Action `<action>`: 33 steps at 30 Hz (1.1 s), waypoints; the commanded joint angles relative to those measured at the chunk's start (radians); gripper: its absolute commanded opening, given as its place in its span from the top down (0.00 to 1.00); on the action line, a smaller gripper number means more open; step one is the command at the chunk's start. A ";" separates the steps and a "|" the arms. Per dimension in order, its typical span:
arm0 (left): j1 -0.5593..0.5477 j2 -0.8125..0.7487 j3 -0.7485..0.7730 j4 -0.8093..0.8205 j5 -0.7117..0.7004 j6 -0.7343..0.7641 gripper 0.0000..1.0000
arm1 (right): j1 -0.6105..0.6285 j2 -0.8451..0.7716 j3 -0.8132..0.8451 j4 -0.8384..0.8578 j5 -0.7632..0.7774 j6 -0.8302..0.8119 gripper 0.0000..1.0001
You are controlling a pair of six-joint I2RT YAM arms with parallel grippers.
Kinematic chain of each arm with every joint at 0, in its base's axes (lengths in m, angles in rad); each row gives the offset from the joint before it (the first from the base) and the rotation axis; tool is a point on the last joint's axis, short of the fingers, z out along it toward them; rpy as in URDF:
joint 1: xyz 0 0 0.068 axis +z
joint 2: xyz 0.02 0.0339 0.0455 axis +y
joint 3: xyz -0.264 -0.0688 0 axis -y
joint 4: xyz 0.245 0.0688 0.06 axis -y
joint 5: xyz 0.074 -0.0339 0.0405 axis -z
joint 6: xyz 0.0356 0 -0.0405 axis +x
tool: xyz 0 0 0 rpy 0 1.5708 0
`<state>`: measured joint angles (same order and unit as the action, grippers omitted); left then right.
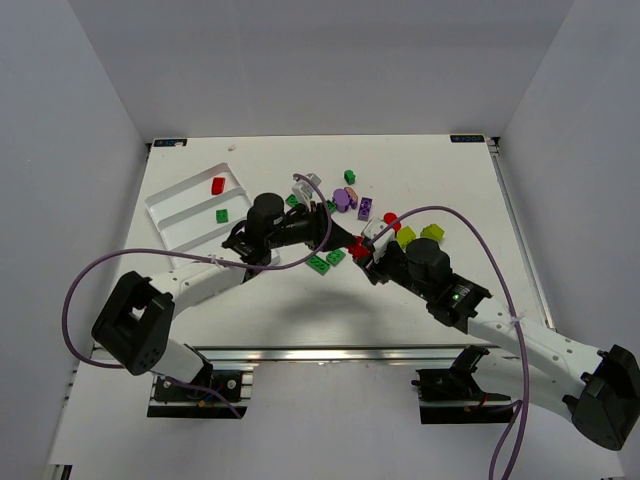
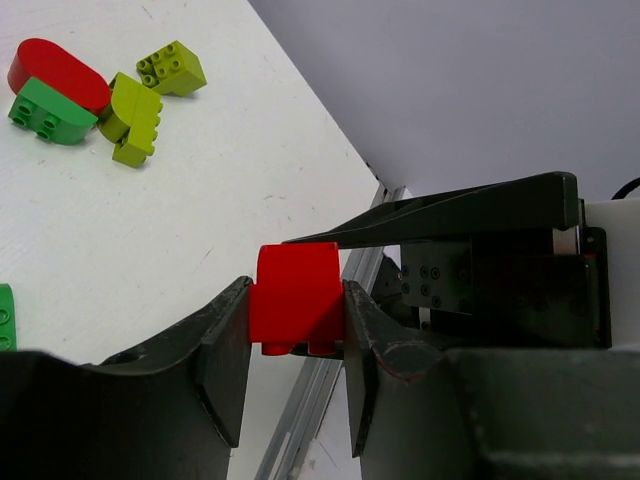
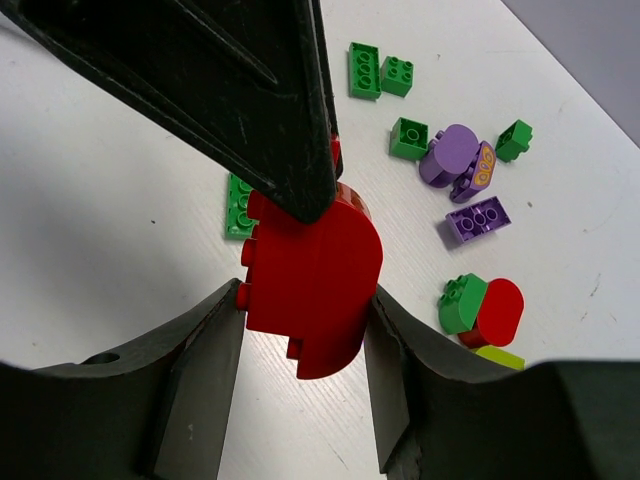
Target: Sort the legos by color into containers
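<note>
A red lego [image 1: 358, 247] hangs at the table's middle, and both grippers meet on it. In the left wrist view my left gripper [image 2: 296, 305] is shut on the red lego [image 2: 297, 290], with both pads pressed against its sides. In the right wrist view my right gripper [image 3: 303, 305] is shut on the rounded red lego [image 3: 315, 280]. A left finger covers its top there. The white tray [image 1: 185, 205] at the back left holds one red brick [image 1: 218, 185] and one green brick [image 1: 222, 215] in separate compartments.
Loose legos lie just behind the grippers: flat green ones [image 1: 318, 263], purple ones [image 1: 343, 200], a red rounded one [image 1: 391, 221] and yellow-green ones [image 1: 432, 232]. The right wrist view shows a purple flat brick [image 3: 478, 219] and a green and red pair [image 3: 497, 312].
</note>
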<state>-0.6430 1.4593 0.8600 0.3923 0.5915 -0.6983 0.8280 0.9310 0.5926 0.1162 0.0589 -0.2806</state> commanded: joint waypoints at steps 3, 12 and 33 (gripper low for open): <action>0.003 0.015 0.042 -0.021 0.030 0.005 0.54 | 0.005 -0.015 -0.001 0.086 0.058 -0.011 1.00; 0.003 0.012 0.056 -0.059 0.019 0.026 0.45 | 0.005 -0.015 -0.002 0.095 0.087 -0.012 1.00; 0.019 -0.023 0.091 -0.207 -0.036 0.266 1.00 | -0.047 -0.043 0.050 -0.015 -0.092 0.024 0.18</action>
<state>-0.6384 1.4818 0.9241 0.2459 0.5861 -0.5426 0.8024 0.9169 0.5941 0.1146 0.0483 -0.2695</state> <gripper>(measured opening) 0.468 0.810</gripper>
